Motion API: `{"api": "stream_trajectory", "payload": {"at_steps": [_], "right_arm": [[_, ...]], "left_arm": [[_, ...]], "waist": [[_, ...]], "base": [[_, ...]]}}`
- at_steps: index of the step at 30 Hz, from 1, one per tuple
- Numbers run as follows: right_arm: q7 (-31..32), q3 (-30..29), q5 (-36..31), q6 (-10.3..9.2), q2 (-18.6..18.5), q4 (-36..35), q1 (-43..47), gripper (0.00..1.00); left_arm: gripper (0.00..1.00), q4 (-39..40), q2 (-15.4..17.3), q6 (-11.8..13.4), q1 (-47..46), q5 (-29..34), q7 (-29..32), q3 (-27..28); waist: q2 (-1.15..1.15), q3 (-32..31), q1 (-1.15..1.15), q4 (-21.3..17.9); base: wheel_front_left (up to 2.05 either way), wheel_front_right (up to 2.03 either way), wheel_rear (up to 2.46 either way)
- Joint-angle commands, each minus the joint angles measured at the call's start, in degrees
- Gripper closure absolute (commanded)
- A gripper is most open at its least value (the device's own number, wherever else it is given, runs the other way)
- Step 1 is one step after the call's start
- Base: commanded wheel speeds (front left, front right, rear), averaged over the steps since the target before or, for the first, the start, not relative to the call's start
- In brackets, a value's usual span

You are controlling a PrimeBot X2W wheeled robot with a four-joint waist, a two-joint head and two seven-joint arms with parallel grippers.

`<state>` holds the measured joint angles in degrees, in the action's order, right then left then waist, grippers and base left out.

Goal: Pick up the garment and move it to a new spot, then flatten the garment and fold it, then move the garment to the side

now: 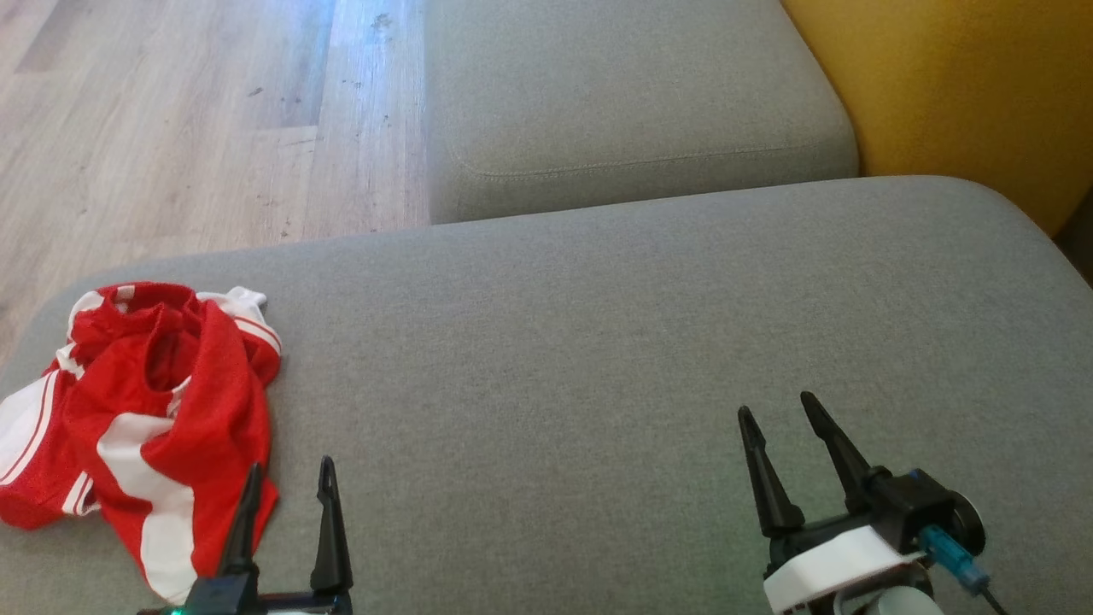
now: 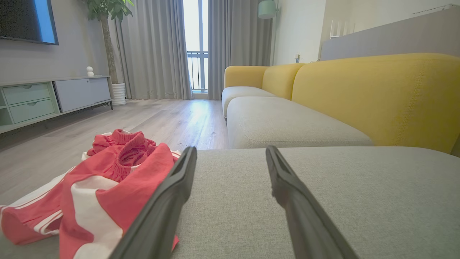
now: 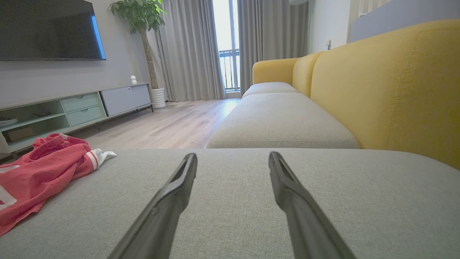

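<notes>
The garment (image 1: 145, 427) is a crumpled red piece with white stripes, lying at the left end of the grey sofa cushion (image 1: 598, 359). My left gripper (image 1: 289, 477) is open just right of the garment's near edge, its left finger over the cloth, nothing between the jaws. In the left wrist view the garment (image 2: 100, 194) lies left of the open gripper (image 2: 230, 153). My right gripper (image 1: 777, 410) is open over bare cushion far to the right. The right wrist view shows the garment (image 3: 43, 172) at far left and the open gripper (image 3: 233, 158).
A second grey seat cushion (image 1: 632, 102) lies beyond, with the yellow sofa back (image 1: 965, 85) at the right. Wooden floor (image 1: 171, 128) drops off past the cushion's far left edge. A TV cabinet (image 3: 72, 108) and plant (image 3: 143, 21) stand across the room.
</notes>
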<state>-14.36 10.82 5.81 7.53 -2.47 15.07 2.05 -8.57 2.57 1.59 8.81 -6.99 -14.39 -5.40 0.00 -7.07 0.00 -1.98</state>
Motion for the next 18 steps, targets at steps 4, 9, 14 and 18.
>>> {"api": "stream_trajectory", "payload": {"at_steps": [4,9,14,18], "right_arm": [[-0.63,1.64,-0.38,-0.04,-0.41,-1.68,-1.94,0.0],[-0.63,1.72,-0.38,-0.04,-0.41,-1.51,-1.98,0.0],[-0.63,1.72,-0.33,-0.04,-0.41,-1.36,-1.94,0.0],[-0.63,1.92,-0.19,-0.04,-0.41,-1.23,-1.83,0.0]], "left_arm": [[0.0,1.65,0.31,0.31,-2.23,0.31,-0.61,1.85],[0.0,1.4,0.31,0.43,-2.32,0.25,-0.61,1.78],[0.0,0.99,0.31,0.47,-2.36,0.18,-0.61,1.65],[0.0,0.63,0.31,0.38,-2.28,0.22,-0.61,1.83]], "waist": [[0.0,-0.07,0.0,0.01],[0.0,-0.12,0.0,0.05],[0.0,-0.2,0.0,0.36],[0.0,-0.18,0.0,0.91]], "base": [[0.0,0.0,0.0],[0.0,0.0,0.0],[0.0,0.0,0.0],[0.0,0.0,0.0]]}}
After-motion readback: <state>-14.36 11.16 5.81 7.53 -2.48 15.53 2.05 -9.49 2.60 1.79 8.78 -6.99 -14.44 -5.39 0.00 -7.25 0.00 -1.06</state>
